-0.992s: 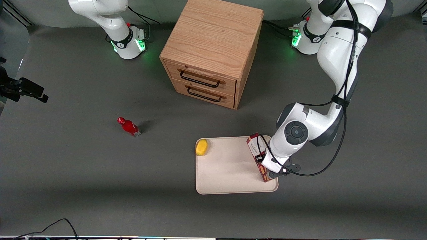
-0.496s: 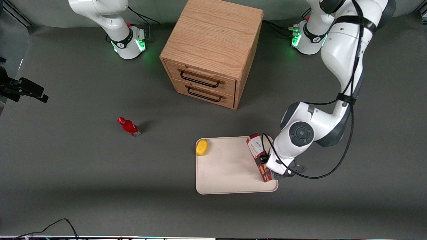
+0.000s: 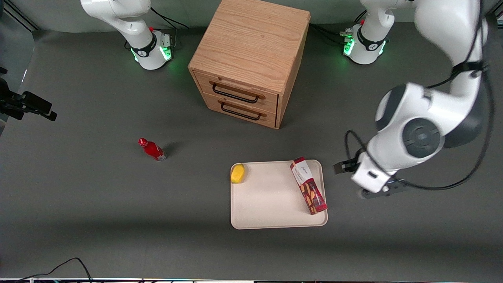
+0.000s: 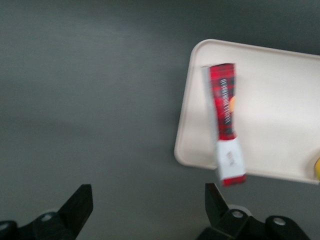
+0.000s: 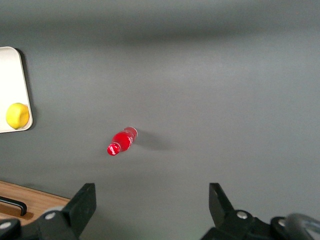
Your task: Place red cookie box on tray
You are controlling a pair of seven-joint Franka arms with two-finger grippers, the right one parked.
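The gripper (image 4: 147, 210) fingers (image 4: 80, 202), rear parts cut off, spread empty above table beside the red cookie box (image 3: 309, 185) on the tray (image 3: 271, 196).

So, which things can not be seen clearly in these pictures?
- Print on the red cookie box lying on the tray: too small in the front view, blurred in the left wrist view.
- Drawer cabinet contents: drawers shut.
- Gripper, open beside the tray: rear parts cut off by the left wrist view's edge.

Even overhead light, soft shadows; the left wrist view is motion-blurred, smearing the red cookie box (image 4: 224, 122).
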